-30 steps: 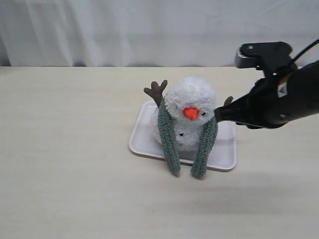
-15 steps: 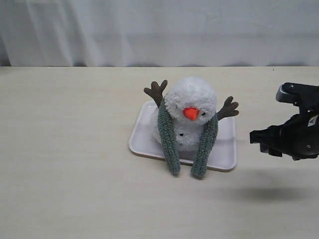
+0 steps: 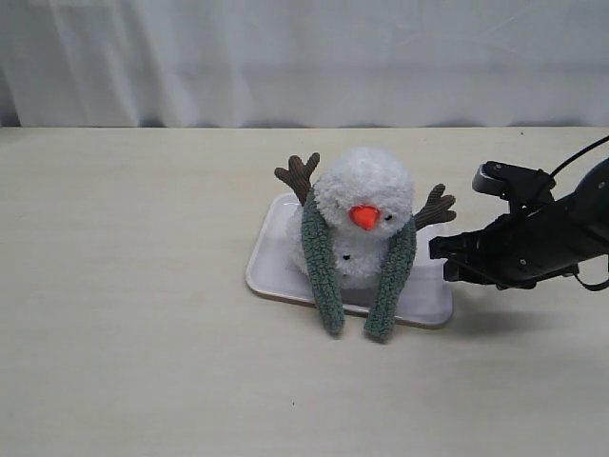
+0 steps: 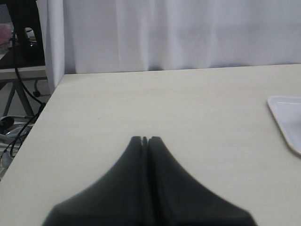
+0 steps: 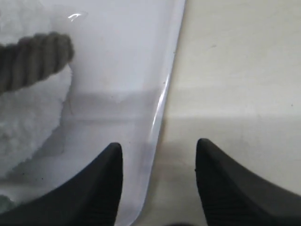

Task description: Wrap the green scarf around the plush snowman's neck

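Observation:
The plush snowman sits upright on a white tray. The green scarf lies behind its neck, and both ends hang down its front to the tray's near rim, the other end on the right. My right gripper is open, low beside the tray's right edge, just under the snowman's brown twig arm. In the right wrist view the open gripper straddles the tray rim, with white plush and the twig arm ahead. My left gripper is shut and empty over bare table.
A white curtain hangs behind the beige table. In the left wrist view the table's edge has cables and a stand beyond it, and a tray corner shows.
My right gripper left the snowman's side, swung out right and down, then came back left to the tray's right edge. Snowman and scarf have not moved.

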You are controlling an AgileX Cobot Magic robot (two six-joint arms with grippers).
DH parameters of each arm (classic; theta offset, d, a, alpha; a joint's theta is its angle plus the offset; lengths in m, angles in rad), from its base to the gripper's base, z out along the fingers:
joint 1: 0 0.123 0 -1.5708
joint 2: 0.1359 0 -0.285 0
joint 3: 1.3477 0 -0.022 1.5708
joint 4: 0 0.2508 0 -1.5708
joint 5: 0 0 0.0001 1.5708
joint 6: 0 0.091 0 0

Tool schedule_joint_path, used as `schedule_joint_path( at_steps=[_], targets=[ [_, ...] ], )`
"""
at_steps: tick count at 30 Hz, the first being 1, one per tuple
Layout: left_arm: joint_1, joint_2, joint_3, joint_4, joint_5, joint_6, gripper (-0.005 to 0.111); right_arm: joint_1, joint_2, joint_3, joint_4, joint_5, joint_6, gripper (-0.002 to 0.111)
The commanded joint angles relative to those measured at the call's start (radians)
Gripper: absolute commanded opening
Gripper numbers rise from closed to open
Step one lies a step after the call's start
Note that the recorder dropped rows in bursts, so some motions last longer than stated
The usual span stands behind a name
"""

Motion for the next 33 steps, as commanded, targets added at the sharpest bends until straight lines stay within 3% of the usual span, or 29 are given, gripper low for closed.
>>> schedule_joint_path(
  at_steps=[1, 5, 22, 33],
  targets=[
    [0.005, -0.002, 0.004, -0.003, -0.011, -0.002, 0.000, -0.008, 0.048, -0.036, 0.010, 0.010, -0.021, 0.041],
    [0.005, -0.002, 0.004, -0.001, -0.011, -0.002, 0.000, -0.006, 0.091, -0.065, 0.010, 0.031, -0.037, 0.034],
    [0.005, -0.002, 0.004, -0.001, -0.011, -0.002, 0.000, -0.006, 0.159, -0.076, 0.010, 0.035, -0.129, 0.032],
    [0.005, -0.002, 0.004, -0.001, -0.011, -0.002, 0.000, -0.006, 0.159, -0.076, 0.027, 0.000, -0.225, 0.004]
  ],
)
